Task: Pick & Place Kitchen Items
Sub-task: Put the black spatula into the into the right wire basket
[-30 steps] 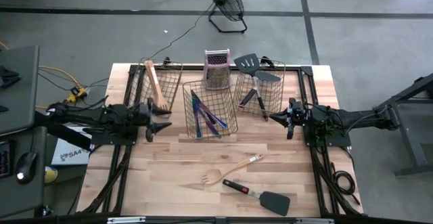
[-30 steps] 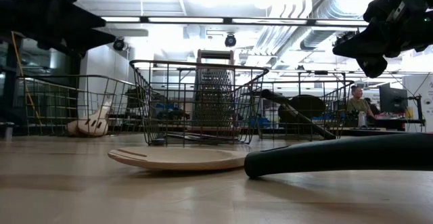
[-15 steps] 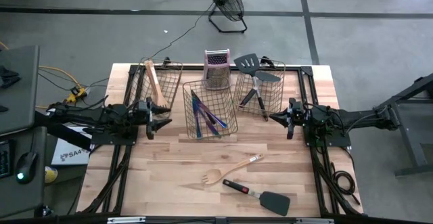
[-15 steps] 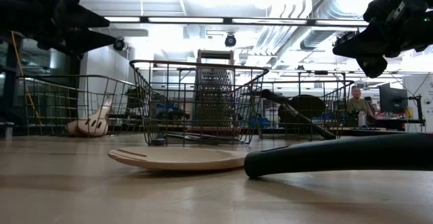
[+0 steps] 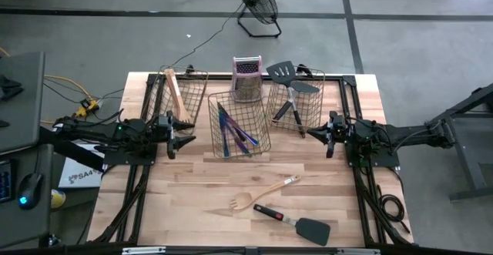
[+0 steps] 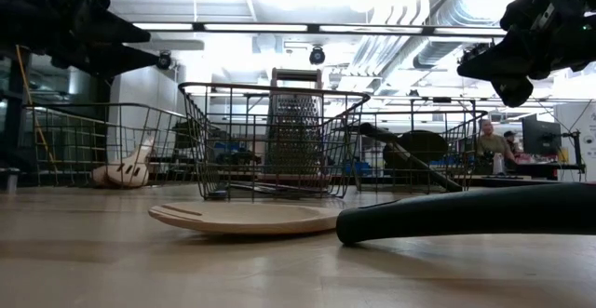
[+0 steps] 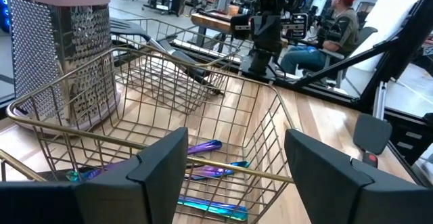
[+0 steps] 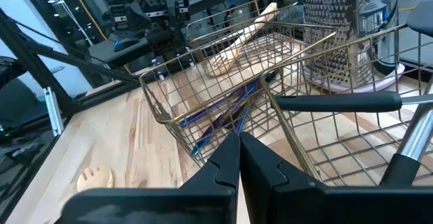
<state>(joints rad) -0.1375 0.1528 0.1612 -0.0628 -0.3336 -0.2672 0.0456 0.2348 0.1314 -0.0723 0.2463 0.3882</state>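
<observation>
A pale wooden fork point(image 5: 262, 193) and a black spatula point(image 5: 294, 221) with a red-black handle lie flat on the table near its front edge. Three wire baskets stand at the back. The left basket point(image 5: 182, 95) holds wooden utensils, the middle basket point(image 5: 238, 122) purple-blue cutlery point(image 7: 203, 148), and the right basket point(image 5: 295, 99) black spatulas. My left gripper point(image 5: 189, 135) hovers open and level beside the middle basket's left side. My right gripper point(image 5: 310, 134) hovers shut by the right basket's near corner. Neither touches anything.
An upright metal box grater point(image 5: 246, 78) stands behind the middle basket. Bare wood lies between the baskets and the two loose utensils. A person point(image 6: 491, 145) sits in the room beyond the table, and a floor fan point(image 5: 256, 5) stands behind it.
My left gripper has rolled a little about the line it points along while staying in place and open. Nothing else has moved.
</observation>
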